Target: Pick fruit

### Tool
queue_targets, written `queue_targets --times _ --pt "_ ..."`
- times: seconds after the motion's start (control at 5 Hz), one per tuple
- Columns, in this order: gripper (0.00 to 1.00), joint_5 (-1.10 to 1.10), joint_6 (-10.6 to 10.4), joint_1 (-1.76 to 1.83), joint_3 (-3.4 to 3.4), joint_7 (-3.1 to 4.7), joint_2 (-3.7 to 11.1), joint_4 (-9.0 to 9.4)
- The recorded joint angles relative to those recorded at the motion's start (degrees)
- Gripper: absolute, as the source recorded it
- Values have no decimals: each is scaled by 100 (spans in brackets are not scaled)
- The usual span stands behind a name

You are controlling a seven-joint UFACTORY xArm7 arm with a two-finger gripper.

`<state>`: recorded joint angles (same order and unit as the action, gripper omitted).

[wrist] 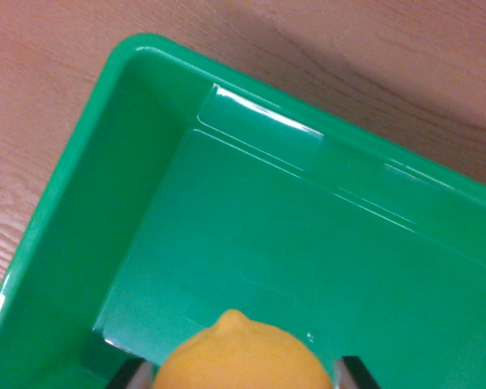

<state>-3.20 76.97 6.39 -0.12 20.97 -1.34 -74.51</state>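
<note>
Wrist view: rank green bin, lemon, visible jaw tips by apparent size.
1. Green bin: fills most of the frame, cut off by the edges.
2. Lemon: yellow, at the bottom edge, partly cropped; nearness to the camera inflates it.
3. Jaw tips: dark slivers on either side of the lemon; the two look alike, so no ranking between them.

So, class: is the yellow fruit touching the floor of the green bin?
Cannot tell. In the wrist view the fruit sits between the end effector fingers, hiding any contact with the bin floor.

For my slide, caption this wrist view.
Gripper holding a yellow lemon, with a green bin on a wooden table.
</note>
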Motion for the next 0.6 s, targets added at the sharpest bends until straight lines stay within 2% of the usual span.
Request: queue_targets --times 0.2,0.4,0.6 --pt "100 0 0 0 0 0 0 0" --pt "100 7 178 0 -3 -11 -71 -107" --pt "100 7 178 0 -3 -11 -71 -107"
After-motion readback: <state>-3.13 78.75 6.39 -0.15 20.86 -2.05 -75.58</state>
